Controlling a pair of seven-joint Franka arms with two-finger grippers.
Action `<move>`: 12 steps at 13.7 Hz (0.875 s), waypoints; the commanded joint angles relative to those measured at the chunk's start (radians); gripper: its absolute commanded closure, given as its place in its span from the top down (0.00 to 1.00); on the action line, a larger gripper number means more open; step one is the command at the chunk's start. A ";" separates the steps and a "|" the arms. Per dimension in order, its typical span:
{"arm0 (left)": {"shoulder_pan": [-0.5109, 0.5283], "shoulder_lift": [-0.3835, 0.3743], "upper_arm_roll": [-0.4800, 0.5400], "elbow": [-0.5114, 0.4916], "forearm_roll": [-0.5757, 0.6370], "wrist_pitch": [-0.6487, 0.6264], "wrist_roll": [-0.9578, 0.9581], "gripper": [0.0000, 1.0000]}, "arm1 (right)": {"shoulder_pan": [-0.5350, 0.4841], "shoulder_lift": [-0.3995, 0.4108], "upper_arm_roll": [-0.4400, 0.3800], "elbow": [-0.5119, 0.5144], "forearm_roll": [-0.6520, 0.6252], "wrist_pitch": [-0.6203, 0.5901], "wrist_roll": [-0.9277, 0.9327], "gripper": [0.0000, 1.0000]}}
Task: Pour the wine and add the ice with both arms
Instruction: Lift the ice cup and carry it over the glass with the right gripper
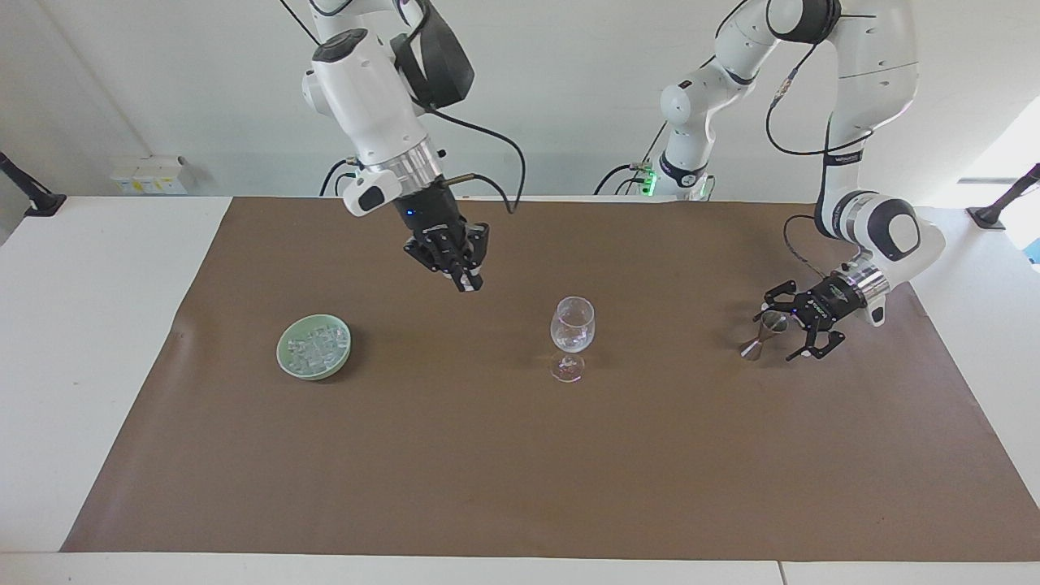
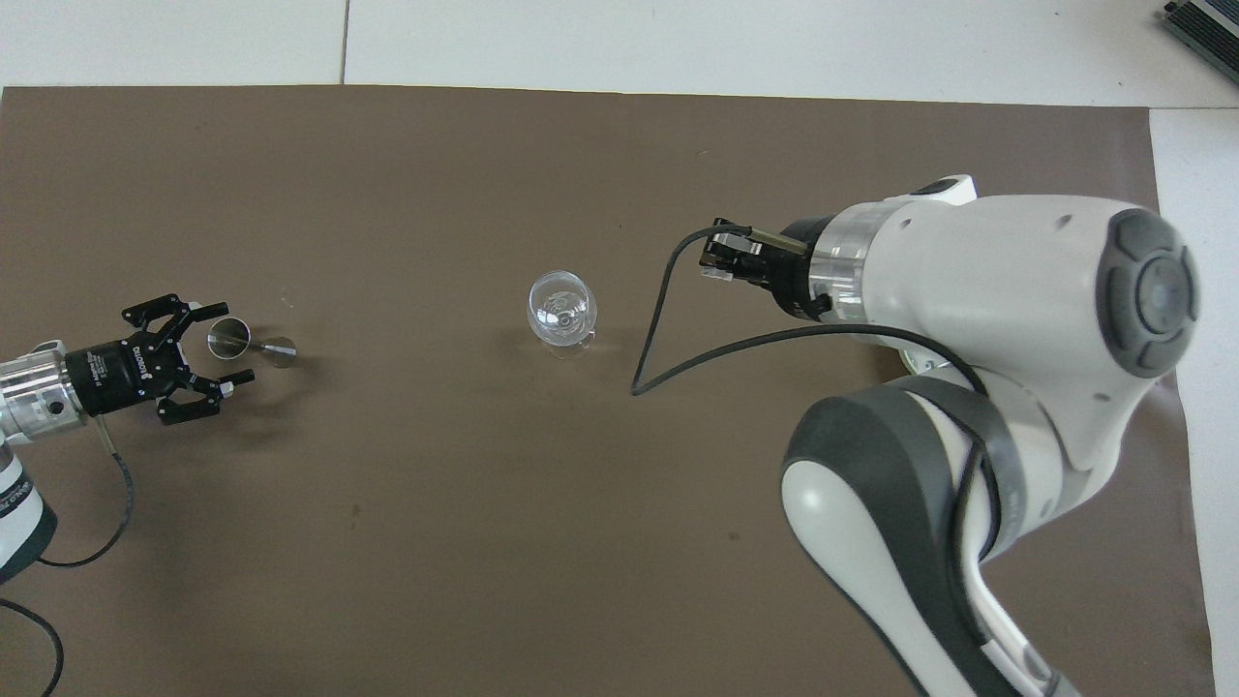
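White arms, black cables

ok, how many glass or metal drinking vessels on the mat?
2. The wine glass stands mid-mat; the metal jigger stands toward the left arm's end, between the left gripper's open fingers.

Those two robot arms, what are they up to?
The right gripper, shut, is up in the air between the green dish of ice and the wine glass; whether it carries a cube can't be seen. The left gripper is open beside a small metal measuring cup standing on the mat.
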 commanded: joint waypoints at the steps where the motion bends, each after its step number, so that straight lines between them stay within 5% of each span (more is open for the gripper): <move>1: 0.050 0.031 -0.007 0.086 0.136 -0.073 -0.010 1.00 | 0.057 0.054 0.000 0.060 0.067 0.062 0.139 0.00; 4: 0.079 0.032 -0.007 0.135 0.230 -0.103 -0.009 1.00 | 0.112 0.096 0.000 0.068 0.167 0.142 0.225 0.00; 12: 0.090 -0.052 -0.009 0.272 0.486 -0.136 0.003 1.00 | 0.152 0.166 0.003 0.060 0.168 0.204 0.241 0.01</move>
